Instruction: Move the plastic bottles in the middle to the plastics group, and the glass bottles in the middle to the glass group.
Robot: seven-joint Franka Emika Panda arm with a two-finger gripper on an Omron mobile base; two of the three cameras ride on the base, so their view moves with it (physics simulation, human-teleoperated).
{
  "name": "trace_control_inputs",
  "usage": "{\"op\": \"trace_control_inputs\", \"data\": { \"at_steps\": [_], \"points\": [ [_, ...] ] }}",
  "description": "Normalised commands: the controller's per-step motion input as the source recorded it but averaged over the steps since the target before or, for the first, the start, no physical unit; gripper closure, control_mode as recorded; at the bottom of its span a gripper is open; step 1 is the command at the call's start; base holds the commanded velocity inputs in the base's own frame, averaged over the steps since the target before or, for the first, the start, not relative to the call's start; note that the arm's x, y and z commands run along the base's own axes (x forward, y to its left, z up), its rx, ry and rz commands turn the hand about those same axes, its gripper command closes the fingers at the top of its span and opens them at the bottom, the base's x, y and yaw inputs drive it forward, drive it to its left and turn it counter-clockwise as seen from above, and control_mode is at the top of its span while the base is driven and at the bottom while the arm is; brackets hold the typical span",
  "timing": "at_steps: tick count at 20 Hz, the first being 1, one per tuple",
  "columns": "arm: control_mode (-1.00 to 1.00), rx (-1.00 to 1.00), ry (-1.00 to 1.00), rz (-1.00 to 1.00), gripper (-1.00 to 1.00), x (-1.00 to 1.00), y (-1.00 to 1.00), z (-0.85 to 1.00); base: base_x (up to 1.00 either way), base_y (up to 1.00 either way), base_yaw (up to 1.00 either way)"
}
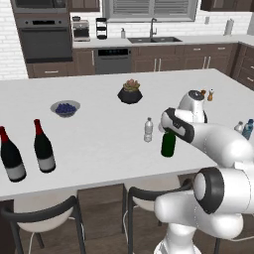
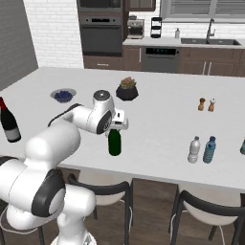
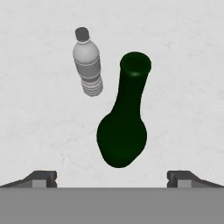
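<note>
The dark-green glass bottle stands upright near the counter's front edge. My gripper hovers right over its neck, open, with its fingertips wide apart and nothing between them. A small clear plastic bottle stands just left of the green one. The glass group, two black red-topped wine bottles, is far left. The plastics group, a clear bottle and a teal-blue one, stands to the right.
A black pot with a plant and a bowl of blueberries sit further back on the white counter. Salt and pepper shakers stand at the right. Dark-framed stools are tucked under the front edge.
</note>
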Motion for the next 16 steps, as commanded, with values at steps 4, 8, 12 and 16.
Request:
{"op": "trace_control_inputs", "data": {
  "at_steps": [4, 8, 12, 16],
  "points": [
    [-1.00, 0.00, 0.00, -0.03, -1.00, 0.07, -0.12, -0.19, 0.00, 0.00, 0.00],
    [-1.00, 0.00, 0.00, -0.01, -1.00, 0.08, 0.04, -0.06, 0.00, 0.00, 0.00],
    [-1.00, 0.00, 0.00, 0.00, -1.00, 0.23, 0.06, -0.15, 0.00, 0.00, 0.00],
    [-1.00, 0.00, 0.00, 0.00, -1.00, 0.16, 0.00, -0.09, 0.00, 0.00, 0.00]
  ]
}}
